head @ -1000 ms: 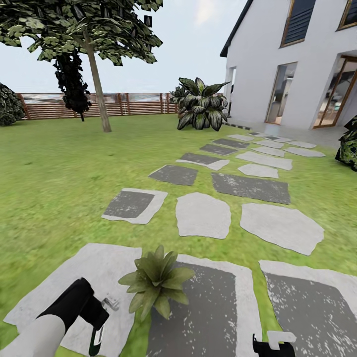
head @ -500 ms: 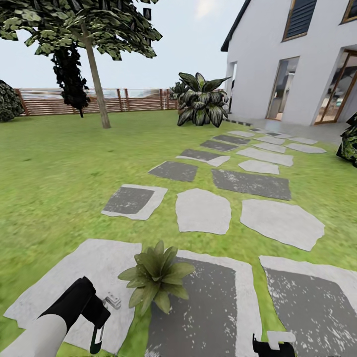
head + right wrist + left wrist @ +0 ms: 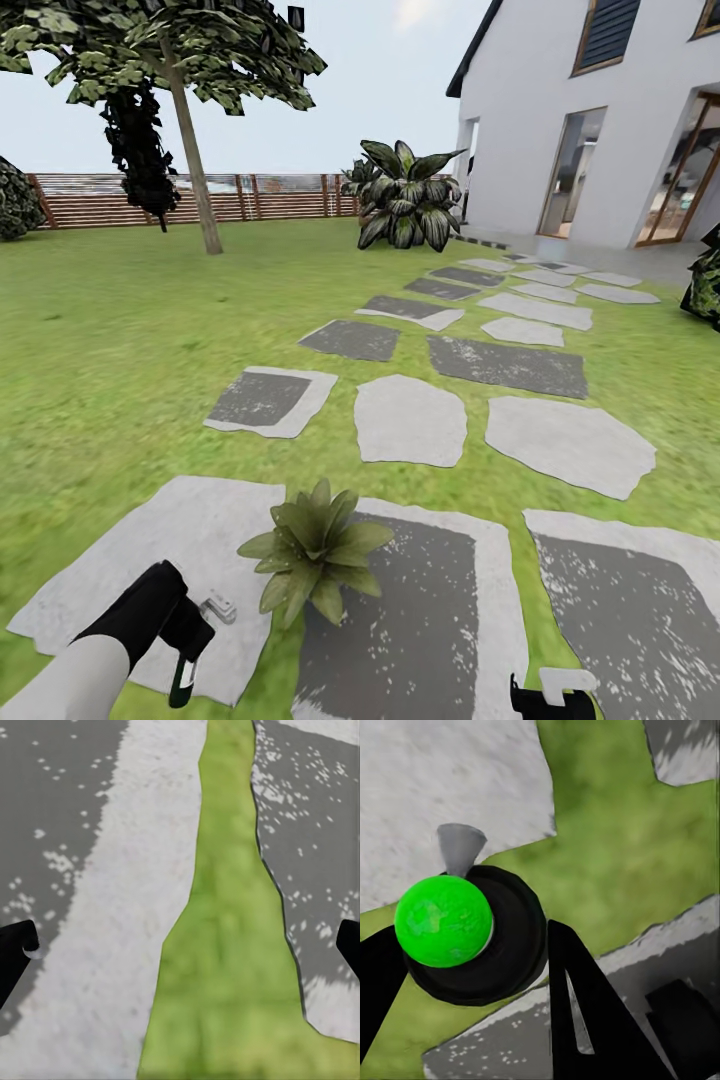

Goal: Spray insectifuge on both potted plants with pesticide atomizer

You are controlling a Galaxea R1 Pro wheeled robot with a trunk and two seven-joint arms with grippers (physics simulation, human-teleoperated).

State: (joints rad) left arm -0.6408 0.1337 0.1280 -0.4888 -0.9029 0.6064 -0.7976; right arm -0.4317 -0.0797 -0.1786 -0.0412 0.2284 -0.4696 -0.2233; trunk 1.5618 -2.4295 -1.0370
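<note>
One potted plant (image 3: 315, 548), a low rosette of green leaves, stands on a grey stepping stone (image 3: 420, 620) just ahead of me; the second potted plant is out of view. My left gripper (image 3: 190, 640) hangs close to the plant's left side, shut on the pesticide atomizer (image 3: 183, 680). In the left wrist view the atomizer (image 3: 444, 921) shows its green dot and grey nozzle between the black fingers (image 3: 585, 1020). My right gripper (image 3: 553, 695) is low at the right, open. In the right wrist view, the right gripper (image 3: 182, 945) has only stone and grass between its fingertips (image 3: 16, 945).
Pale and dark stepping stones (image 3: 410, 420) lead across the lawn toward the white house (image 3: 600, 120). A striped broad-leaved plant (image 3: 405, 195), a tree (image 3: 190, 130) and the slatted fence (image 3: 200, 200) stand at the far edge. A dark shrub (image 3: 705, 285) sits at the right.
The whole picture has shifted up a little, so the camera has moved. The left gripper still holds the atomizer beside the plant; the right gripper stays open.
</note>
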